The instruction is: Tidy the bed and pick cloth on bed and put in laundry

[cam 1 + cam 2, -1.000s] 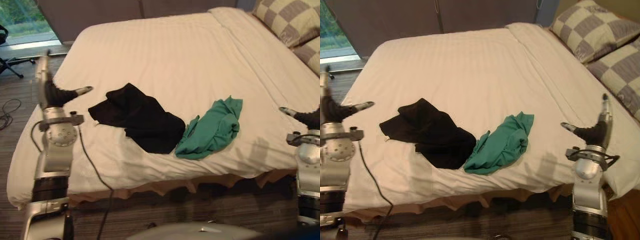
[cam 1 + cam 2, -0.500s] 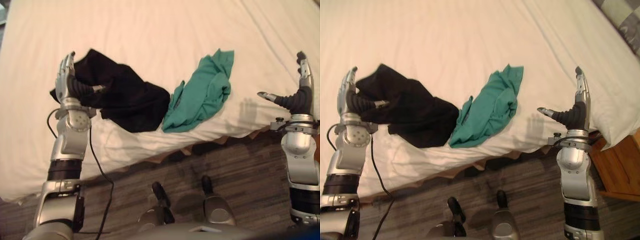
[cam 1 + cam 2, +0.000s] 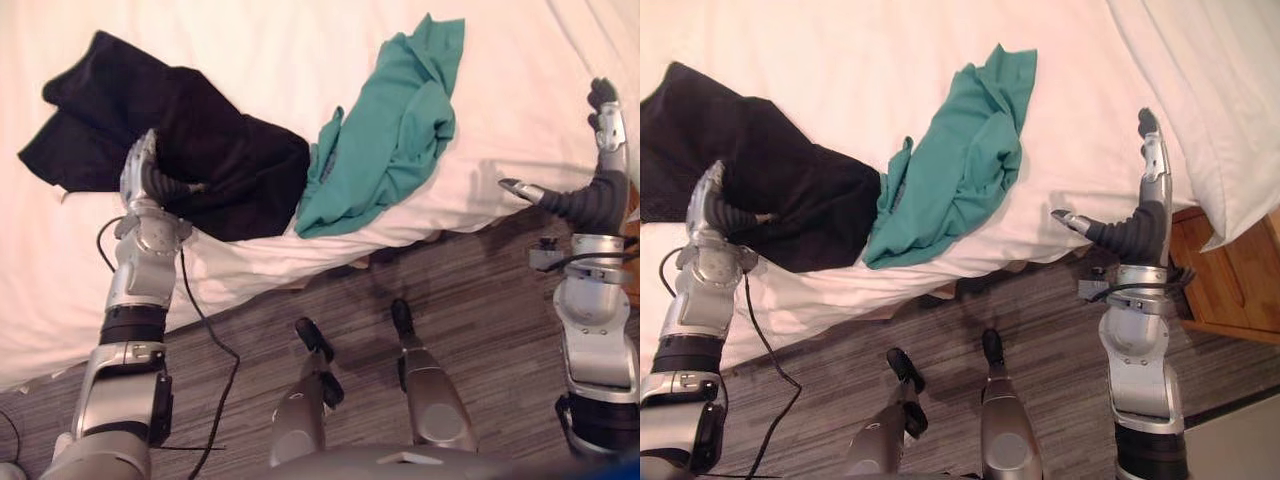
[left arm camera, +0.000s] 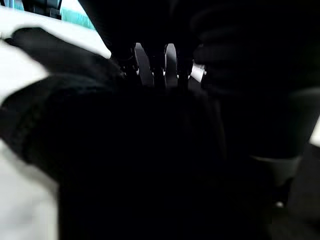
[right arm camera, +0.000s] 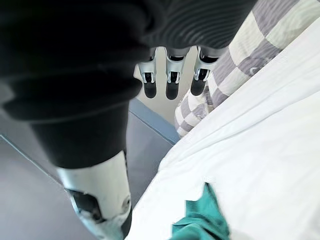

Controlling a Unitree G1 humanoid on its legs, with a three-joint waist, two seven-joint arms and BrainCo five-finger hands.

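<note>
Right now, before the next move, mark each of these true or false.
1. The green cloth lies on the bed. True.
2. The right hand holds the green cloth. False: it is raised and open, apart from the cloth, off the bed's edge.
3. The left hand is at the black cloth. True: its fingers are straight against the cloth.
4. The black cloth lies on the floor. False: it lies on the bed.
5. The two cloths meet at their edges. True.
</note>
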